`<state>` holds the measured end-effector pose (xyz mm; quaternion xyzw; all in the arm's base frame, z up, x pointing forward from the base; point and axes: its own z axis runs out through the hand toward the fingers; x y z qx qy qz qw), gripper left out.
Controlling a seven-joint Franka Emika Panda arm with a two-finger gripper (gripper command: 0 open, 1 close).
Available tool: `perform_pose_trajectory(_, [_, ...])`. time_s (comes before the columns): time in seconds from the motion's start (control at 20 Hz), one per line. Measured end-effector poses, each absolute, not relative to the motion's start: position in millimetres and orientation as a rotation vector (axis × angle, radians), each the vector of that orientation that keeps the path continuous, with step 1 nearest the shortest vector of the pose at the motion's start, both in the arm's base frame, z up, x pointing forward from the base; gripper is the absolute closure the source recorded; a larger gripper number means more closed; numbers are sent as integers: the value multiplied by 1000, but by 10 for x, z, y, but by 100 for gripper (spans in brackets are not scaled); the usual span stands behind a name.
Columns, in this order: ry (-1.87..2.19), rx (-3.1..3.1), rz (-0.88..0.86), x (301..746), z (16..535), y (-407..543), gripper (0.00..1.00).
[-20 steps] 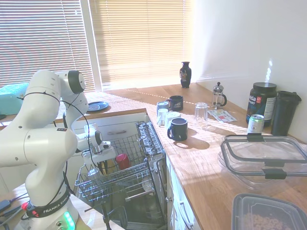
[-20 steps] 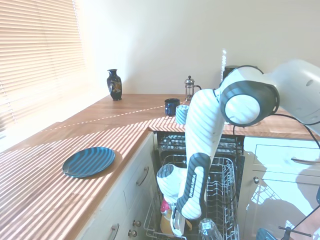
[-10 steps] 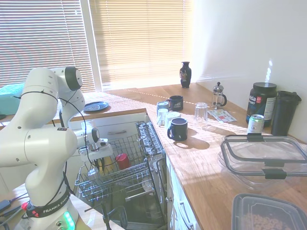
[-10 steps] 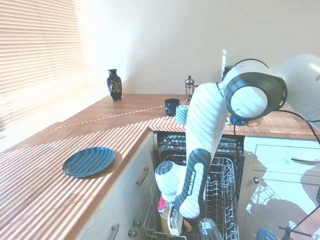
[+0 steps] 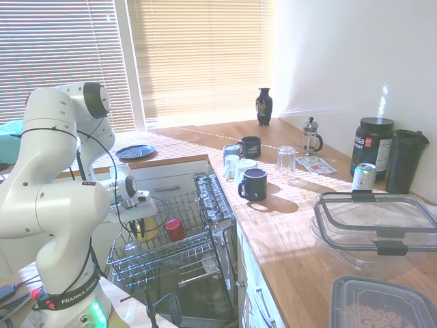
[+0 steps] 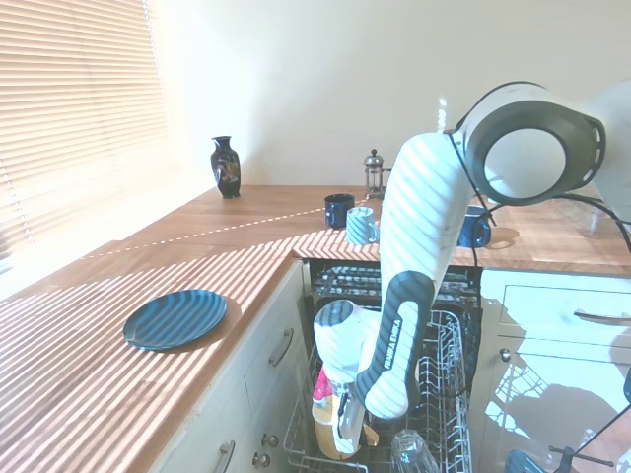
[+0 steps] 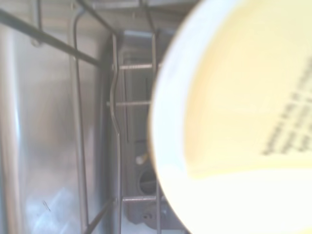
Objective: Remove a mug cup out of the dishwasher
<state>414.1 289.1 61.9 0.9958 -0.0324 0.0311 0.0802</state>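
Note:
The mustard-yellow mug cup (image 5: 147, 229) (image 6: 327, 440) sits in the left near part of the dishwasher's grey wire rack (image 5: 184, 256) (image 6: 446, 360). My gripper (image 5: 141, 221) (image 6: 342, 443) has risen a little and looks shut on its rim. In the wrist view the mug cup (image 7: 243, 122) fills the right side, pale yellow with a white rim and dark print. Rack wires and the dishwasher's dark inside show beyond it.
A red cup (image 5: 174, 229) (image 6: 320, 392) stands in the rack right beside the mug. An upturned clear glass (image 6: 412, 453) is at the rack's front. Navy mugs (image 5: 255, 183) stand on the wooden counter. A blue plate (image 5: 138, 151) (image 6: 175, 317) lies on the counter across from them.
The arm's elbow has swung back and the wrist has risen a little and shifted left over the rack. More of the yellow mug shows under the gripper now.

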Motion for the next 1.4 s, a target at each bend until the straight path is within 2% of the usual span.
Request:
perform_pose_trajectory(0.4, [-172, 3010, 189, 4048, 1124, 2933, 100])
perform_pose_trajectory(0.8, [-259, 3034, 290, 4164, 1514, 2965, 100])
perform_pose_trajectory(1.4, [-396, 3067, 459, 4507, 2744, 2730, 100])
